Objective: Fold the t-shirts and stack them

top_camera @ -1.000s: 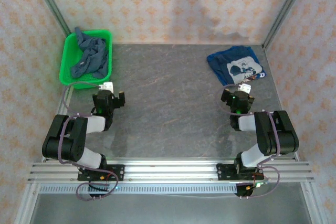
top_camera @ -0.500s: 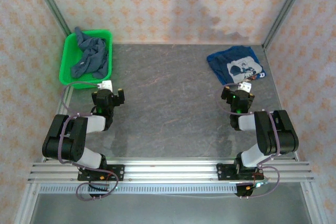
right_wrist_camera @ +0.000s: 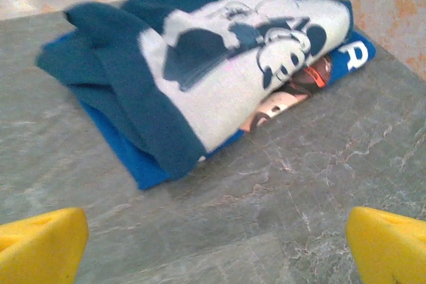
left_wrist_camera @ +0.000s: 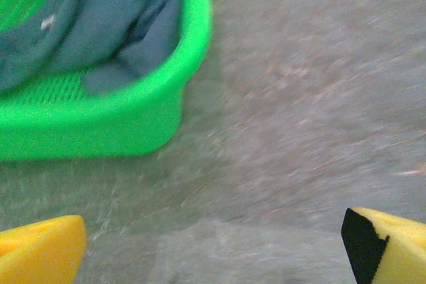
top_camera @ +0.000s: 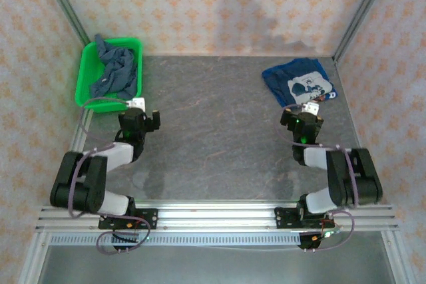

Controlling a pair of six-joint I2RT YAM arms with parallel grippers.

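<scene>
A plain slate-blue t-shirt [top_camera: 113,71] lies crumpled in the green mesh basket [top_camera: 82,84] at the far left. In the left wrist view this shirt [left_wrist_camera: 100,24] lies inside the basket wall [left_wrist_camera: 100,124]. My left gripper [top_camera: 141,112] is open just in front of the basket's near right corner, its yellow fingertips [left_wrist_camera: 40,251] wide apart over bare table. A royal blue t-shirt [top_camera: 299,81] with a white print lies folded at the far right. My right gripper [top_camera: 307,112] is open just short of that shirt [right_wrist_camera: 200,64], holding nothing.
The grey stone-look table [top_camera: 219,124] stretches between the two arms. Metal frame posts and patterned walls close the back and both sides. An aluminium rail with the arm bases runs along the near edge.
The left arm has stretched forward, carrying its gripper a little closer to the basket. The right arm has shifted only slightly. Both grippers stay open.
</scene>
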